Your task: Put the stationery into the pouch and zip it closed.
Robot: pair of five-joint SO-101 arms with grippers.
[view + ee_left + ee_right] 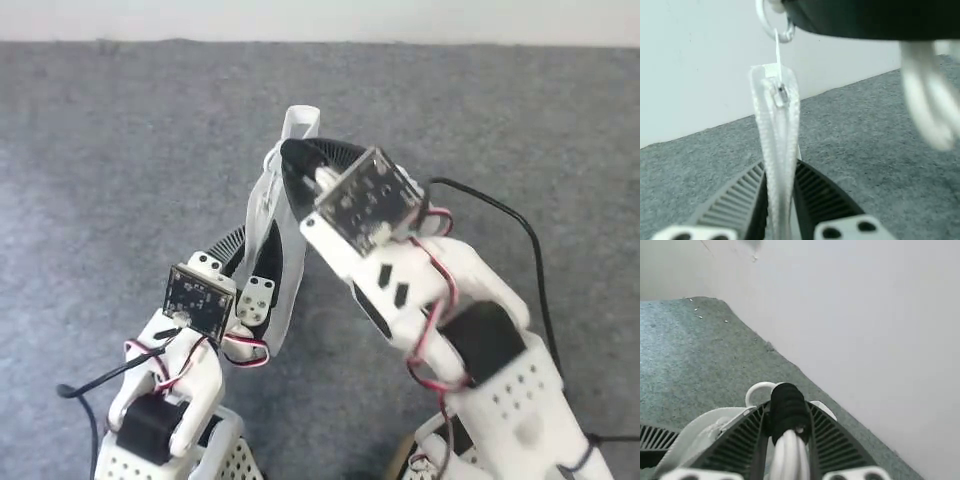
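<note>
Left gripper [780,200] of mine is pressed together on the pouch [776,150]. It pinches the thin white edge between its two black ribbed fingers. My right gripper [786,425] is pressed together too. It pinches a black pull tab [786,405] at the top end of the pouch. A white ring [756,389] sits just beside that tab.

The pouch is long, white and a bit see-through. It is up in the air, off the table, and it hangs between my two grippers. The right one is at its top end and the left one is lower down on it. The little zip slider [781,95] is near the top end of the pouch. I cannot tell what is inside the pouch.

Under the pouch is the grey fuzzy table [120,150]. Past the pouch, at the far edge of the table, is a white wall [320,20]. A black cable [520,230] curves beside my right arm, away from the pouch.
</note>
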